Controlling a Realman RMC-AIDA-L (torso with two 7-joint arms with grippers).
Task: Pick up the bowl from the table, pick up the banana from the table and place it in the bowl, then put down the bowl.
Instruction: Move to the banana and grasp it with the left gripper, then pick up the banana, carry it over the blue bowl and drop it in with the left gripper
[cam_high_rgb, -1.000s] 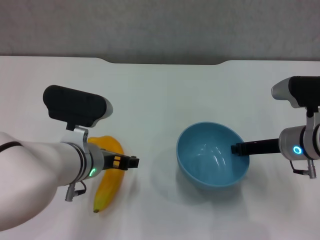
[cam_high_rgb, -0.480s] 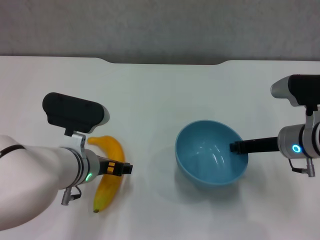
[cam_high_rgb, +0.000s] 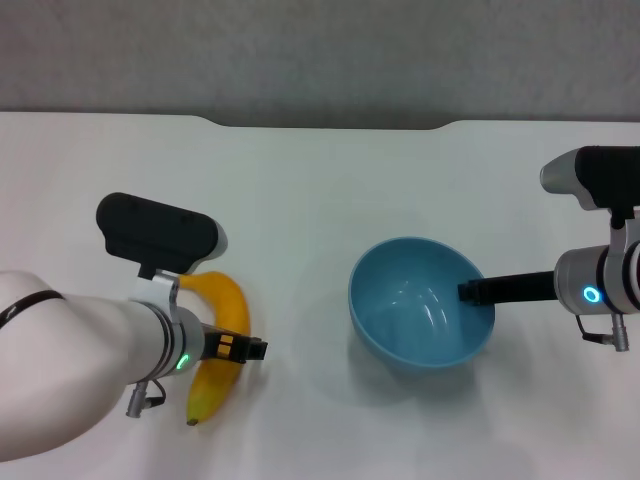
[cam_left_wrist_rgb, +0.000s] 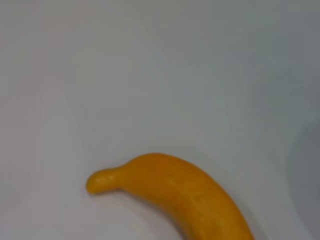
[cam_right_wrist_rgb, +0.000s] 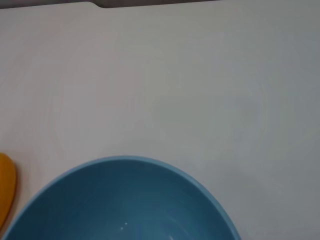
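The light-blue bowl (cam_high_rgb: 420, 318) hangs slightly above the white table (cam_high_rgb: 320, 200), with its shadow beneath it. My right gripper (cam_high_rgb: 470, 293) is shut on the bowl's right rim, one finger inside it. The bowl is empty and fills the near part of the right wrist view (cam_right_wrist_rgb: 125, 200). The yellow-orange banana (cam_high_rgb: 226, 297) lies on the table at the left, its dark tip toward me. My left gripper (cam_high_rgb: 248, 348) is low over the banana's middle, at its right side. The left wrist view shows the banana's stem end (cam_left_wrist_rgb: 195, 195) close below.
The table's far edge has a shallow notch (cam_high_rgb: 330, 125) with grey floor beyond it. Bare tabletop lies between the banana and the bowl. The banana's edge shows in the right wrist view (cam_right_wrist_rgb: 5, 192).
My left gripper has moved down and back toward me, staying over the banana's middle. The bowl has shifted slightly left in my right gripper. The banana has not moved.
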